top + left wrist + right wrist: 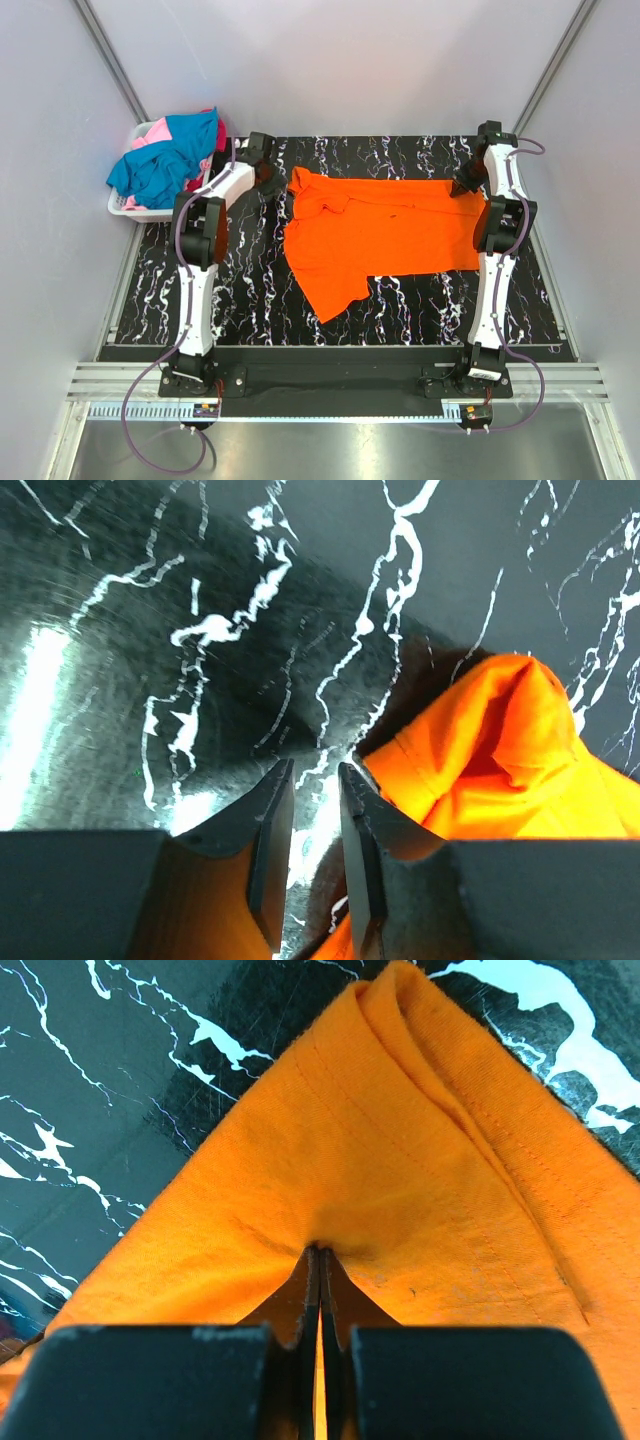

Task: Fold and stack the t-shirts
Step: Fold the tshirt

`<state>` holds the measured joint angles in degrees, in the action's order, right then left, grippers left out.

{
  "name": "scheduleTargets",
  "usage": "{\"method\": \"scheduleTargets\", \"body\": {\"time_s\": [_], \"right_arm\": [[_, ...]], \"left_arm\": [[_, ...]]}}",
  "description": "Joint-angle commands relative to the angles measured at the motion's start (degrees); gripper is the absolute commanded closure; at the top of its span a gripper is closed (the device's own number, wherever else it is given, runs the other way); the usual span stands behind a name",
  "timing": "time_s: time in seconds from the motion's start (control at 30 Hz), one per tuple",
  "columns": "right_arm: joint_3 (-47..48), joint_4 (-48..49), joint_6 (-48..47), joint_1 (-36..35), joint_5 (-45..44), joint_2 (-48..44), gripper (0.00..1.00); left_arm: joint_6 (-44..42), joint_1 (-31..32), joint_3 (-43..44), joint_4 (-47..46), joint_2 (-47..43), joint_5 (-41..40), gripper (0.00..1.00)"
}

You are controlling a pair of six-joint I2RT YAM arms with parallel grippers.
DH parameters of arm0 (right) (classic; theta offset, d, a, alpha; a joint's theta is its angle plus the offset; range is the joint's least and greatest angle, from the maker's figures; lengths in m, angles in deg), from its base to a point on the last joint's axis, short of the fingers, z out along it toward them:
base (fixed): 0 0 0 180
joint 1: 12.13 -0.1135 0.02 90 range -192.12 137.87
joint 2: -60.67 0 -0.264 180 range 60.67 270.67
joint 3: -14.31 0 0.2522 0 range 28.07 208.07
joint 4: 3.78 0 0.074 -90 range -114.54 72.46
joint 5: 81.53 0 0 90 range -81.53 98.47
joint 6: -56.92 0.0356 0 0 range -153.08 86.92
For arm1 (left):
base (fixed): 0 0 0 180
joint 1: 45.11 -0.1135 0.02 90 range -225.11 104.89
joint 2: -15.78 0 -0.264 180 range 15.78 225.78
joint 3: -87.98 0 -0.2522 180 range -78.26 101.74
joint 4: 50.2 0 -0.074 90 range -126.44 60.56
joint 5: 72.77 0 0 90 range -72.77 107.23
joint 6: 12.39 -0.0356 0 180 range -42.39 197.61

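A vivid orange t-shirt (380, 235) lies spread on the black marbled table, with one sleeve trailing toward the near edge. My right gripper (464, 186) is at its far right corner. In the right wrist view that gripper (320, 1250) is shut on the orange cloth (400, 1140), which puckers at the tips. My left gripper (272, 183) is at the shirt's far left corner. In the left wrist view it (315, 765) stands narrowly open with bare table showing in the gap. A raised fold of the orange shirt (500, 750) sits just right of its right finger (365, 810).
A white slatted basket (120, 205) sits at the far left, off the table's corner. It holds a heap of teal-blue (165, 160), pink (150, 135) and red (218, 130) t-shirts. Grey walls close in both sides.
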<state>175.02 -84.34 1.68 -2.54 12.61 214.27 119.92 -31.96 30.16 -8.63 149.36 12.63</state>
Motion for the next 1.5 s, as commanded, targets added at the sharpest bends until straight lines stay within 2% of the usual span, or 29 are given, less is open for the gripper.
{"method": "scheduleTargets", "body": {"time_s": [0.0, 0.07, 0.23, 0.47, 0.63, 0.77, 0.8, 0.87, 0.9, 1.13, 1.47], "right_arm": [[-1.2, 0.0, -0.1, -0.8, 0.1, -0.1, 1.00], [-1.2, 0.0, -0.1, -0.8, 0.2, 0.0, 1.00], [-1.3, 0.0, -0.2, -0.8, 0.1, -0.1, 1.00], [-0.9, 0.0, -0.2, -0.8, -0.2, -0.1, 1.00], [-0.8, -0.3, -0.2, -0.8, -0.4, -0.2, 1.00], [-0.8, -0.2, -0.2, -0.8, -0.4, -0.3, 1.00], [-1.0, -0.2, -0.2, -0.8, -0.3, -0.3, 1.00], [-1.0, -0.3, -0.1, -0.8, -0.2, -0.4, 1.00], [-1.1, -0.3, -0.1, -0.8, -0.4, -0.4, 1.00], [-1.5, -0.7, -0.7, -0.7, -1.1, -0.6, 1.00], [-0.7, -0.9, -0.7, -0.7, -2.0, -0.2, 1.00]], "left_arm": [[-0.1, -0.6, 2.0, -0.9, -1.7, 1.2, 0.67], [-0.1, -0.8, 3.4, -2.1, -0.3, 6.0, 0.62], [1.4, -0.8, 3.3, -5.0, 0.3, 9.4, 0.45], [3.4, -1.3, 4.8, -5.6, 2.8, 13.6, 0.43], [4.0, -1.3, 4.9, -5.6, 3.6, 13.7, 0.52], [3.4, -1.3, 5.7, -5.6, 4.6, 14.1, 0.69], [3.4, -1.3, 6.0, -5.5, 4.8, 14.4, 0.77], [3.0, -1.3, 6.9, -5.7, 5.9, 14.6, 0.89], [2.8, -1.3, 7.5, -5.6, 6.2, 14.6, 1.00], [-0.5, -1.5, 8.7, -5.8, 5.3, 10.0, 1.00], [-4.0, -2.1, 6.5, -6.5, -0.9, 0.1, 1.00]]}}
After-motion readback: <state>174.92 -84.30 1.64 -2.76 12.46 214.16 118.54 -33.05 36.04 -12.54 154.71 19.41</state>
